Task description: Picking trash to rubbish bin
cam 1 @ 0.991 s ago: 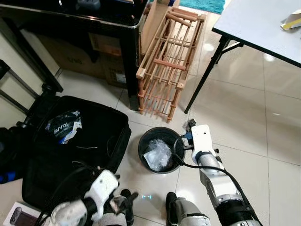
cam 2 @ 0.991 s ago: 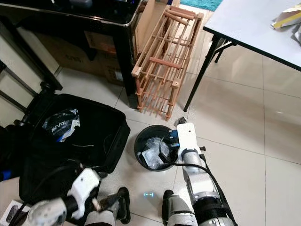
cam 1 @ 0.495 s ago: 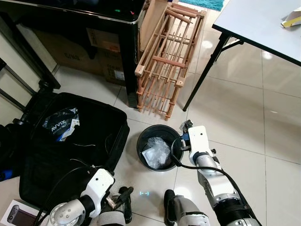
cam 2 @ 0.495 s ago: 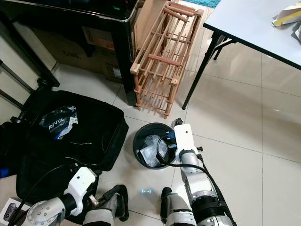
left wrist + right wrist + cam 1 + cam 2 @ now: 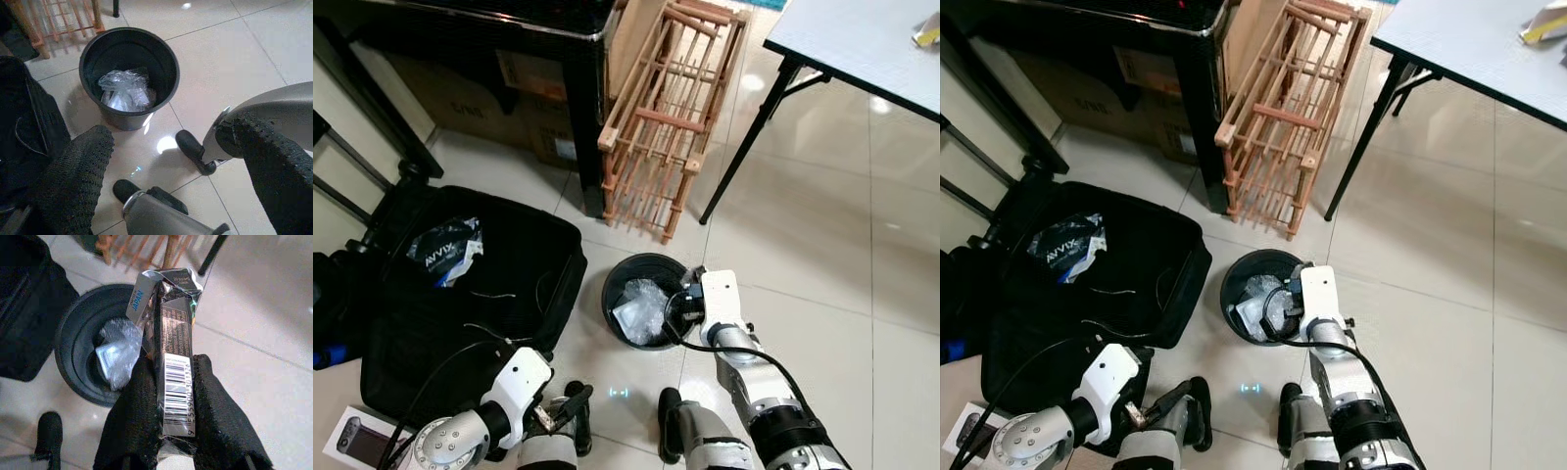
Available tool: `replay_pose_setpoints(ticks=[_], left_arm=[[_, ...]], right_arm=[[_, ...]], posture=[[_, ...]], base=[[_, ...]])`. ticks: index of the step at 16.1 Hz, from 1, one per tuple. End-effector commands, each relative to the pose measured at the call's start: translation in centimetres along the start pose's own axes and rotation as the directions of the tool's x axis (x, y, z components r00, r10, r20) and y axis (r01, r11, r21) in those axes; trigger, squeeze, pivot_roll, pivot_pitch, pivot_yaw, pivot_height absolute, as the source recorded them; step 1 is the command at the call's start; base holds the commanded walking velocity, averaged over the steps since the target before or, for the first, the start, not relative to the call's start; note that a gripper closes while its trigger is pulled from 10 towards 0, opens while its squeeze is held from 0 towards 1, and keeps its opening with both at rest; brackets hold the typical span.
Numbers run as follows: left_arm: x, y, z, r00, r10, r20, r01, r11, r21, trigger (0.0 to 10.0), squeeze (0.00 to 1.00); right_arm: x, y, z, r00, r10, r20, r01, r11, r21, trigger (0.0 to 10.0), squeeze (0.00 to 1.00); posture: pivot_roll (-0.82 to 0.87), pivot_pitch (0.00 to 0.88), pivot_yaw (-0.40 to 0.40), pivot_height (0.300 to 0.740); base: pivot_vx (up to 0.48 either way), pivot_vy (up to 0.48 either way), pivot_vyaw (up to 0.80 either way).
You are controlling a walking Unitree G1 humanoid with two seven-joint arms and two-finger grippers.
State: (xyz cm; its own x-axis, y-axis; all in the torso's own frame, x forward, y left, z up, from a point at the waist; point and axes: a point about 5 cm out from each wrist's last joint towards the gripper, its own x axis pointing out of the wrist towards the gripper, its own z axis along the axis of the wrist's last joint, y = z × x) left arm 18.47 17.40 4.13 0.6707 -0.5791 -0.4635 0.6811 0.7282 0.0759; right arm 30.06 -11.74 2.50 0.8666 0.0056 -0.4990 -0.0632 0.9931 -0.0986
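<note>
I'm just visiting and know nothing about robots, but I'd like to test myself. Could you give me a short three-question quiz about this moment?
1. True or false: the right gripper is shut on a crumpled packet.
2. What lies inside the black bin? A) clear plastic wrap B) a shoe C) nothing
3. Fill in: the left gripper, with nothing between its fingers, is ____.

Key: 1 true. 2 A, the clear plastic wrap. 3 open.
</note>
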Motion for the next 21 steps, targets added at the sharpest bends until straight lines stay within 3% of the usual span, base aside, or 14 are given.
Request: replay_pose_setpoints(ticks=[1, 6, 12, 13, 16, 18, 21], left_arm=[[-0.6, -0.5, -0.7, 0.999, -0.019, -0.027, 0.018, 1.000, -0.022, 10.0, 0.00], [-1.9, -1.1, -1.5, 0.996, -0.048, -0.073, 0.045, 0.998, -0.032, 10.0, 0.00], [-2.4, -1.4, -1.7, 0.994, -0.059, -0.095, 0.055, 0.998, -0.037, 10.0, 0.00], [-2.3, -1.4, -1.5, 0.994, -0.060, -0.093, 0.056, 0.998, -0.038, 10.0, 0.00], [-2.2, -1.4, -1.5, 0.995, -0.056, -0.085, 0.052, 0.998, -0.046, 10.0, 0.00], [-1.9, -1.6, -0.7, 0.997, -0.066, -0.035, 0.061, 0.991, -0.123, 10.0, 0.00], [-1.8, -2.0, -1.0, 0.995, -0.086, -0.047, 0.080, 0.990, -0.119, 10.0, 0.00]], right_arm=[[-0.1, 0.0, -1.4, 0.998, -0.005, -0.056, 0.006, 1.000, 0.021, 10.0, 0.00], [-0.1, 0.5, -2.8, 0.992, -0.016, -0.128, 0.025, 0.997, 0.070, 10.0, 0.00], [0.3, 0.6, -3.0, 0.989, -0.018, -0.145, 0.025, 0.999, 0.048, 10.0, 0.00], [0.3, 0.6, -3.1, 0.989, -0.013, -0.148, 0.021, 0.998, 0.057, 10.0, 0.95], [0.2, 0.6, -3.6, 0.988, -0.016, -0.154, 0.025, 0.998, 0.058, 10.0, 1.00], [0.2, 0.6, -3.7, 0.987, -0.013, -0.160, 0.023, 0.998, 0.059, 10.0, 1.00], [0.2, 0.6, -3.7, 0.987, -0.015, -0.160, 0.025, 0.998, 0.057, 10.0, 1.00]], posture=[[0.13, 0.417, 0.000, 0.740], [0.14, 0.456, 0.012, 0.740], [0.14, 0.475, 0.018, 0.740], [0.14, 0.475, 0.018, 0.740], [0.14, 0.479, 0.019, 0.740], [0.14, 0.482, 0.019, 0.740], [0.13, 0.484, 0.017, 0.740]], base=[[0.000, 0.000, 0.00], [0.000, 0.000, 0.00], [0.000, 0.000, 0.00], [0.000, 0.000, 0.00], [0.000, 0.000, 0.00], [0.000, 0.000, 0.00], [0.000, 0.000, 0.00]])
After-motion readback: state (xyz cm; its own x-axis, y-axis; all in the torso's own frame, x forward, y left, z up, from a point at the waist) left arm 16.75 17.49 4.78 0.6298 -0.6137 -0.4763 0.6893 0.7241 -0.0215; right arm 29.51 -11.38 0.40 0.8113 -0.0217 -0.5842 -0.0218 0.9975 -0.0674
